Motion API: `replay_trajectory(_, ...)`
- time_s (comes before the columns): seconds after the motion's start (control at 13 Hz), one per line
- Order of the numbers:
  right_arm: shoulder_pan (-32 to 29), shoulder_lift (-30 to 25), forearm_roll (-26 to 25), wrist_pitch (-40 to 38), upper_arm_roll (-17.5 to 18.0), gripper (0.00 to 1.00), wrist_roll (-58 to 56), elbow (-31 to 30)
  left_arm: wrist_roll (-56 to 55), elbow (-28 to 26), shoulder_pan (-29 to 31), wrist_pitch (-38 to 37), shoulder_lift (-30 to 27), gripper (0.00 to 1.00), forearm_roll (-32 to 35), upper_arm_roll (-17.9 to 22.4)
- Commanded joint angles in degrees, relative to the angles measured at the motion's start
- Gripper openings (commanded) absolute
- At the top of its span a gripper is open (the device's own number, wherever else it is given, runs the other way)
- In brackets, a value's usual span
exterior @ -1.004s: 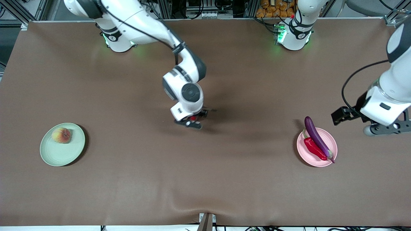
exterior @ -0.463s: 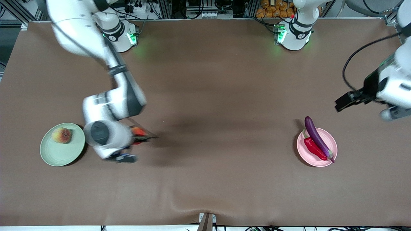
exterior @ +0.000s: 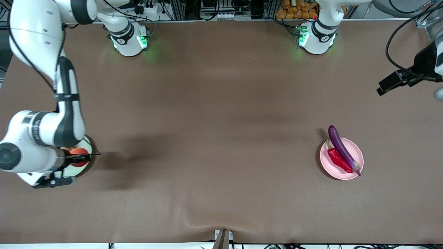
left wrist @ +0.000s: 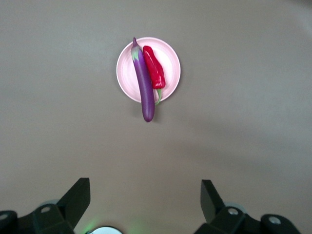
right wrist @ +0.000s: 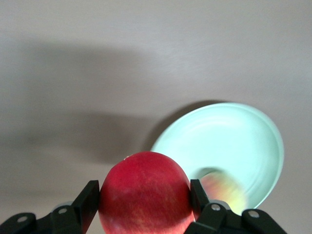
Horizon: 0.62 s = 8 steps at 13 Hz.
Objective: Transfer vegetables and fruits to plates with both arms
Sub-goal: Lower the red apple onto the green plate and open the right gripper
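Red apple (right wrist: 145, 192) over green plate (right wrist: 243, 141)

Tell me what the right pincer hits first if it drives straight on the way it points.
Probably the green plate: the right pincer, shut on the red apple, points down at its rim beside the peach. Depth is unclear.

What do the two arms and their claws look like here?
Both arms are glossy white with grey-black joint bands. The bases glow green. A black cable loops along the left arm and another along the right arm. The left claw and right claw have black angular fingers.
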Motion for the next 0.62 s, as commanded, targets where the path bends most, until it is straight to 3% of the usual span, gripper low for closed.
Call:
replay_trajectory(0.0, -2.83, 2.05, 1.91, 5.10, 0.57, 0.00, -5.57, -1.10, 2.44, -7.58, -0.87, 0.98, -7.10, 1.00, -0.81, 0.76)
replay_trajectory(0.15, -4.15, 3.63, 2.53, 9.41, 0.48, 0.00, -7.24, -2.07, 4.46, -9.61, -0.43, 0.98, -8.95, 1.00, 1.37, -2.13)
replay_trajectory(0.54, -5.48, 5.48, 3.14, 11.36, 0.48, 0.00, -9.79, -2.16, 9.92, -10.14, -0.25, 0.98, -9.93, 1.00, 2.70, -2.58)
